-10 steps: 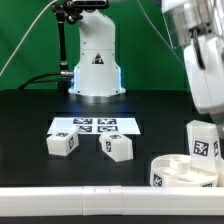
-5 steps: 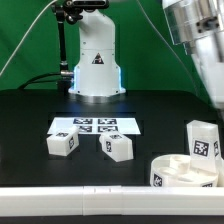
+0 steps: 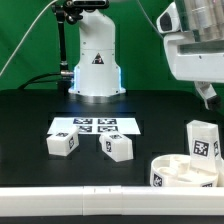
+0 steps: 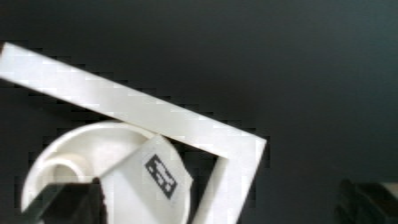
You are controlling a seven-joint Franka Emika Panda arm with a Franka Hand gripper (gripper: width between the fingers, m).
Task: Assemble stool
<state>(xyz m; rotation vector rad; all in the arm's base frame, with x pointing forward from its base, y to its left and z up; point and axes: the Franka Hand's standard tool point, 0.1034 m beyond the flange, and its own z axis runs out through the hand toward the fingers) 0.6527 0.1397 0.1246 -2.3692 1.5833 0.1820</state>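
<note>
Tool [image 3: 206, 94] hangs high at the ext. view's right, above and behind the third leg, well clear of the bench [image 3: 25, 120]. Jaws are spread wide w/ nothing pinched. Wrist view shows two dark fingers [image 4: 54, 197] at the frame edge, blurry, w/ the seat under the left one.

Stool parts, one leg standing in the seat, the other two loose:
- Seat [image 3: 185, 172]: low round white ring w/ a tag on its side wall. It sits at the front of the bench on the ext. view's right, just behind the long white bar [image 3: 90, 203] along the front edge. In wrist view the seat [image 4: 98, 160] is tucked into the corner where two white bars [image 4: 178, 125] meet, right beside them. Contact: can't tell.
- First leg [image 3: 63, 142]: small white block w/ tags, in front of the marker board's end on the ext. view's left.
- Second leg [image 3: 117, 148]: same kind, turned at an angle, near the first leg but apart from it, in front of the board's other end.
- Third leg [image 3: 203, 140]: upright, tag facing the cam, standing in the seat, inside its rim.

Marker board [image 3: 95, 126] lies flat mid-bench, btw the two loose legs and the robot base [image 3: 95, 65].
</note>
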